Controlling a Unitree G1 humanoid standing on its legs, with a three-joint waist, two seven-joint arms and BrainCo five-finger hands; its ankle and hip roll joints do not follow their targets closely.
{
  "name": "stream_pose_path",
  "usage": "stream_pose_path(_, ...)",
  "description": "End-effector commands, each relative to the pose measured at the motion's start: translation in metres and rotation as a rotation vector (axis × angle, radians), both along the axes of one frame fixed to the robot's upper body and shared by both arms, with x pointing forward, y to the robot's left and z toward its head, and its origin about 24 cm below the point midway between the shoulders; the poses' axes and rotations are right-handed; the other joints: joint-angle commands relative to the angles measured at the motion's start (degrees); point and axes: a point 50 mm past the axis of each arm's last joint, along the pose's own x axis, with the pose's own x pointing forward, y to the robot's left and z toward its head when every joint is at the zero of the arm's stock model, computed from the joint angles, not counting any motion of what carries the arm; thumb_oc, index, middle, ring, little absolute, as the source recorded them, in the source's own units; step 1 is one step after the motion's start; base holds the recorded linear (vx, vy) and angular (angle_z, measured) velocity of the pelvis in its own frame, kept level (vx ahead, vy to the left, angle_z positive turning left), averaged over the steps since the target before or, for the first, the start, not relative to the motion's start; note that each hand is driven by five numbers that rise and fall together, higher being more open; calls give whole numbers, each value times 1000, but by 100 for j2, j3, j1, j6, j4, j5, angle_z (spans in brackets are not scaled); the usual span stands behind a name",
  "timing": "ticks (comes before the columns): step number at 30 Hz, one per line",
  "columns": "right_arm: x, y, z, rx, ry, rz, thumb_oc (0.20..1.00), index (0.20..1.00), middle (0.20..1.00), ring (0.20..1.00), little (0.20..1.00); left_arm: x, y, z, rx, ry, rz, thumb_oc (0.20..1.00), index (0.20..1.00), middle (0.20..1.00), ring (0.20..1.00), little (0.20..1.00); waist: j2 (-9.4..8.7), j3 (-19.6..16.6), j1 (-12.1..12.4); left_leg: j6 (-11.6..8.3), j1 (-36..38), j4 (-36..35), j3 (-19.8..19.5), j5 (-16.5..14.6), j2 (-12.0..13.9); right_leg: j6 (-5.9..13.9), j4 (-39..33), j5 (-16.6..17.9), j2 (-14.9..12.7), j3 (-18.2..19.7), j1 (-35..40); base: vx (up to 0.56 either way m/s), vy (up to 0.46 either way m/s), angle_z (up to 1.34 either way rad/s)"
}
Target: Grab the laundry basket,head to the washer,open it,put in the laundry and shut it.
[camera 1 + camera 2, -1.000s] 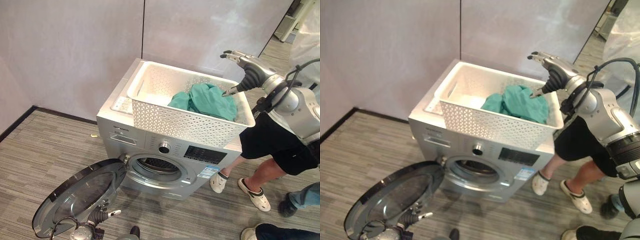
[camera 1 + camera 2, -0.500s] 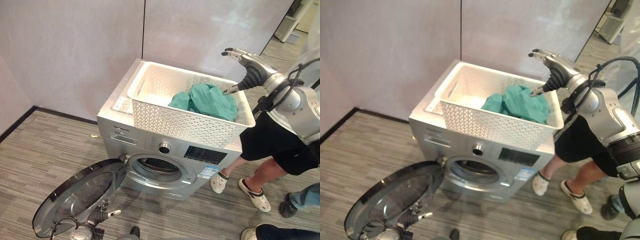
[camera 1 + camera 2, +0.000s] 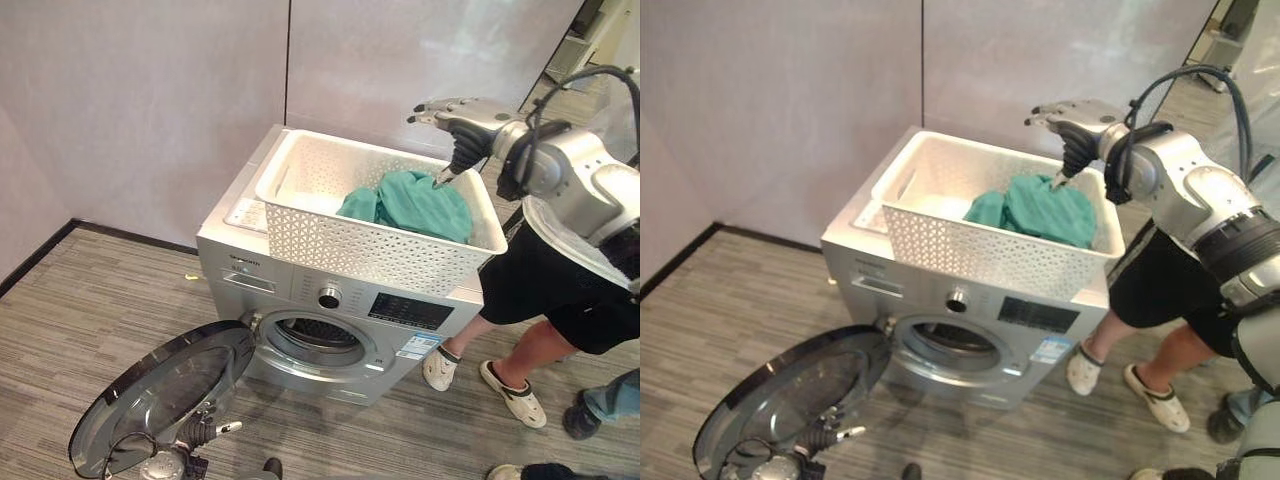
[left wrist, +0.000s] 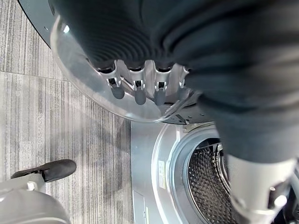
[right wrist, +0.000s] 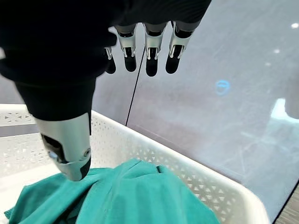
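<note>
Right hand (image 3: pixel 458 117), upper right of the frame, hovers over the far right corner of the white laundry basket (image 3: pixel 330 244), fingers (image 5: pixel 149 44) spread straight and holding nothing, thumb tip pointing down just at the teal laundry (image 3: pixel 420 204) heaped in the basket's right half. That basket sits on top of the silver washer (image 3: pixel 300 285) mid-frame, whose round door (image 3: pixel 160 395) hangs wide open at lower left. Left hand (image 3: pixel 205 430) shows at the bottom left by the door's edge, fingers straight against the glass, while a person's legs (image 3: pixel 510 350) stand right of the washer.
</note>
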Motion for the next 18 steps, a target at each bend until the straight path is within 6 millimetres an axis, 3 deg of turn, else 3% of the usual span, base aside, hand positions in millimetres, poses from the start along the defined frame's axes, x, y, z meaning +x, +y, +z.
stream_pose_path(1,4,-9,40,-73,-110,-96,1000,1000,1000,1000,1000,6,16,7,66,-5,-51,1000,1000,1000,1000,1000,-139,-126,158,-101,140,202,-23,-619,50,484,222,607,-445,93,-431,0,0,0)
stream_pose_path(8,8,-12,29,-93,-86,-120,1000,1000,1000,1000,1000,13,16,10,73,-25,-50,1000,1000,1000,1000,1000,-150,-34,186,-86,4,239,17,-620,35,496,224,660,-469,124,-549,0,0,0)
stream_pose_path(18,10,-27,8,-126,22,-183,1000,1000,1000,1000,1000,14,12,8,63,-20,-50,1000,1000,1000,1000,1000,-26,44,150,-104,-23,274,74,-654,34,473,175,626,-475,151,-575,17,7,-6)
